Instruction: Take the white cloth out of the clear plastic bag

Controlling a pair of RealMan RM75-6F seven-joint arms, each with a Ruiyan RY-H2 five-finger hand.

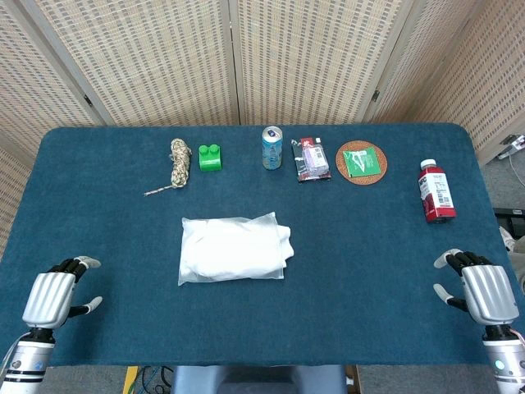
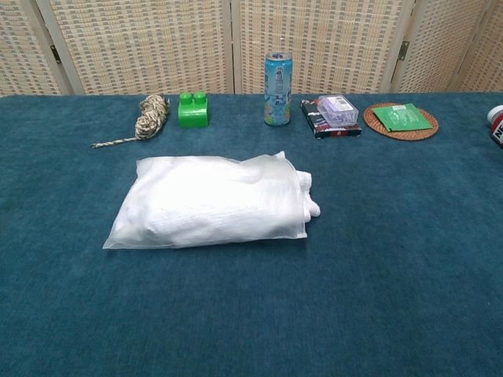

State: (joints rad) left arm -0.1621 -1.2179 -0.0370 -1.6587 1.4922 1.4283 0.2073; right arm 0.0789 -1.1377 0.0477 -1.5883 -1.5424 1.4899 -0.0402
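A clear plastic bag (image 1: 230, 249) (image 2: 196, 204) lies flat in the middle of the blue table, its mouth facing right. A folded white cloth (image 1: 285, 240) (image 2: 308, 196) fills it and pokes out a little at that open right end. My left hand (image 1: 51, 297) hovers near the front left corner of the table, fingers apart, holding nothing. At the front right corner my right hand (image 1: 484, 291) is likewise open and empty. Both hands are far from the bag. Neither hand appears in the chest view.
Along the back stand a coiled rope (image 1: 177, 162), a green block (image 1: 211, 157), a drink can (image 1: 271, 148), a small packaged box (image 1: 312, 159) and a round coaster with a green packet (image 1: 362, 162). A red bottle (image 1: 435, 190) lies at the right.
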